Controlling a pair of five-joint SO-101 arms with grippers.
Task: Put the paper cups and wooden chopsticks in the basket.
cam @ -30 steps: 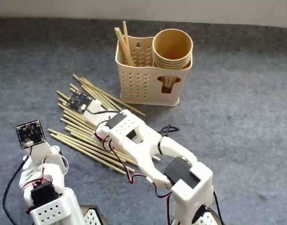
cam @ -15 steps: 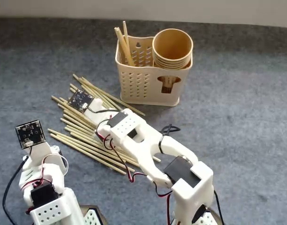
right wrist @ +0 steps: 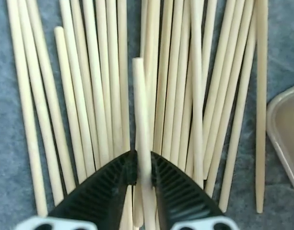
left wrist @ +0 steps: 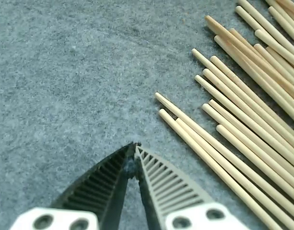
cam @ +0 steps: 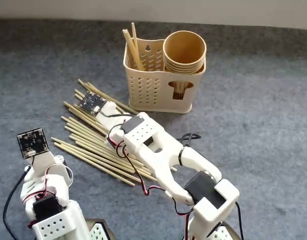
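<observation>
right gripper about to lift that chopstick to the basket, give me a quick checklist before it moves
1. Right gripper shut on one pale wooden chopstick: ok.
2. Grip centred along the stick's length: cannot tell.
3. Cream perforated plastic basket upright, with room in its chopstick compartment: ok.
4. Stack of brown paper cups seated in the basket's other compartment: ok.
5. Left gripper shut, apart from the loose chopstick pile, out of the right arm's path: ok.

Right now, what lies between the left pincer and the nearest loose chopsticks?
Nothing but bare grey mat: the left wrist view shows the shut left pincer apart from the chopsticks.
</observation>
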